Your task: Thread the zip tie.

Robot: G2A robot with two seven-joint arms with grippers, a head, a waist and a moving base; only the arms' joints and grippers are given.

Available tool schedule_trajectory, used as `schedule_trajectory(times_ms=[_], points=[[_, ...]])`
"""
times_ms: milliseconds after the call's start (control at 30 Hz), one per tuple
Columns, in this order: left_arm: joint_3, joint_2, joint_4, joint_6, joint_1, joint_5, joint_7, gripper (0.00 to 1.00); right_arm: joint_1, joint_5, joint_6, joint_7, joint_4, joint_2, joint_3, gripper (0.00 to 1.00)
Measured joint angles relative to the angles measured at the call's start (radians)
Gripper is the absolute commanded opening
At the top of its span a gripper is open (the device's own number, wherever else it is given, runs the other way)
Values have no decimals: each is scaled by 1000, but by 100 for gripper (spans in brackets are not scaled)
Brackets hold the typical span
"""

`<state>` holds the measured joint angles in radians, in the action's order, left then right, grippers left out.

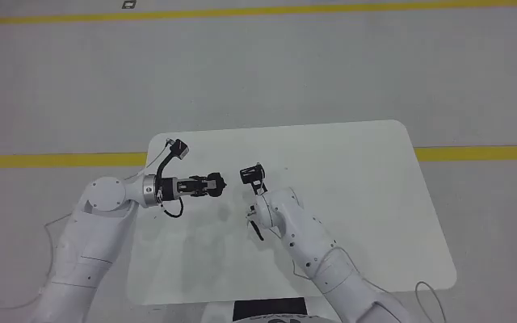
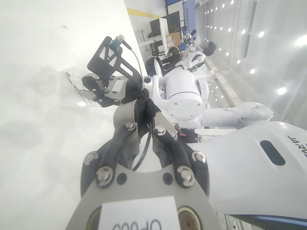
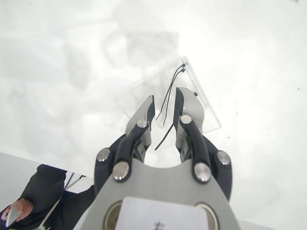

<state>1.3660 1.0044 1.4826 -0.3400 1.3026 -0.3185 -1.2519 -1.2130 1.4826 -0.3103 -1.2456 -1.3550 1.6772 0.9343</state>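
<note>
From above, you see the white desk [image 1: 363, 202] with both arms over its near-left part. Your left pincer [image 1: 218, 183] points toward the right arm [image 1: 299, 234], and the two are near each other but apart.

In the left wrist view, your left pincer [image 2: 141, 101] has its fingertips pressed together. A black cable loop on the right arm's wrist shows behind and between the fingers, and no zip tie is seen pinched at the tips. Just beyond the tips you see the right pincer [image 2: 88, 89] tipped down toward a clear tray [image 2: 69, 72] that lies flat on the desk.

In the right wrist view, your right pincer [image 3: 165, 94] hangs over that tray [image 3: 206, 101] with its fingers partly spread and a clear gap between the pads. Two thin ties [image 3: 174, 80] lie side by side in the tray, heads toward its far corner and tails running into the gap. A thicker tie [image 3: 164, 137] lies slantwise between the fingers, nearer the palm, with one end just beside a pad. You cannot tell whether it touches that pad. Nothing is clamped between the fingers.
</note>
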Motion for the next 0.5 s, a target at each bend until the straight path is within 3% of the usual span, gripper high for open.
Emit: schedule_trajectory(times_ms=[500], points=[[0, 0, 0, 0, 0, 0, 0, 0, 27, -29, -3, 12, 65, 10, -9, 15]])
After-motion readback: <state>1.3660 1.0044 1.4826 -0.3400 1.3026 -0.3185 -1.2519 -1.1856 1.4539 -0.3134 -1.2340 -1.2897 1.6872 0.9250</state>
